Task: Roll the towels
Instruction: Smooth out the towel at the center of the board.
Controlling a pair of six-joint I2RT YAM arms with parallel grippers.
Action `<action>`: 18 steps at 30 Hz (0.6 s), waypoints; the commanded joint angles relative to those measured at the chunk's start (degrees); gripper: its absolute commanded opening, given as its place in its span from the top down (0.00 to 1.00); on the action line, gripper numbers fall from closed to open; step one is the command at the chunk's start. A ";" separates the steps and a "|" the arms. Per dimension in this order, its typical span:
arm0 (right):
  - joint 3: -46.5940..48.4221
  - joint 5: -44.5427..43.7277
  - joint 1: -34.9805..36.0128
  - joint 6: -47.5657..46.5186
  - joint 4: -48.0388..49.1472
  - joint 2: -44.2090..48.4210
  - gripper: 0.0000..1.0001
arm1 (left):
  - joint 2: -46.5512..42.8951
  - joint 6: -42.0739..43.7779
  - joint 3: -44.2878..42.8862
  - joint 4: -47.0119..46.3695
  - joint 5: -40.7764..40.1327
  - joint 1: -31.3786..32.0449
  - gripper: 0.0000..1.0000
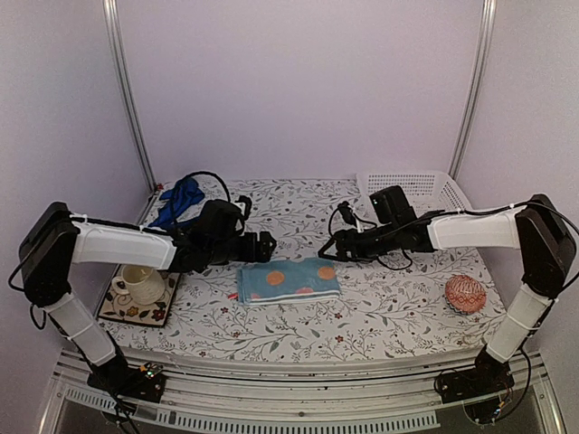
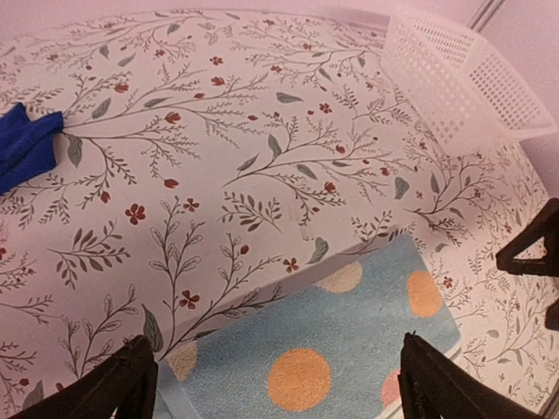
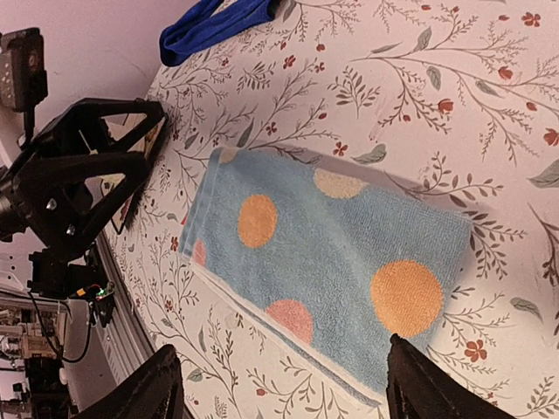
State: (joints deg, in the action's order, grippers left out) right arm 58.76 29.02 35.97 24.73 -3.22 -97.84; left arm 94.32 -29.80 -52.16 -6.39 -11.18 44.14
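The left end effector [image 1: 264, 243] stands wide open with nothing between its fingers [image 2: 122, 388]. It hangs well above the table [image 1: 380, 316], at the far left edge of the light-blue towel [image 1: 289, 280]; its wrist view looks down on the towel's orange and cream dots between the two dark fingertips. The right end effector [image 1: 331, 250] is also spread wide and empty. It points toward the left one from the other side, above the towel's far right corner, with the full cloth showing between its fingers in its own wrist view. The two end effectors face each other across a short gap and do not touch.

The light-blue towel lies flat and folded, a rectangle with layered edges along its near side, in the middle of the table and slightly nearer the arm bases than either end effector. The royal-blue towel [image 1: 178, 201] lies bunched at the far left corner of the table, behind the left arm and well apart from the other cloth.

A white perforated basket [image 1: 416, 187] sits at the far right corner. A round pink-red patterned ball [image 1: 465, 294] rests near the right edge. A white cup [image 1: 137, 283] stands on a floral mat [image 1: 122, 310] at the near left.
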 commanded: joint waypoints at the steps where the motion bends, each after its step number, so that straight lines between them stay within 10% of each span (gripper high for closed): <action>1: 2.11 -1.72 -1.98 -1.42 -1.76 -1.51 0.20 | -1.85 -0.75 1.98 1.73 -0.59 4.70 0.03; 18: 1.04 1.40 -3.88 1.89 0.66 -10.94 0.34 | 3.14 -5.03 6.28 -1.16 -1.98 12.63 0.04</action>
State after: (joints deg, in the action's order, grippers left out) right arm 61.30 28.71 32.38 25.82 -3.51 -107.13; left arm 96.03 -34.54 -46.02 -6.22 -12.36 56.62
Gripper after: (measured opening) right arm 0.682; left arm 0.960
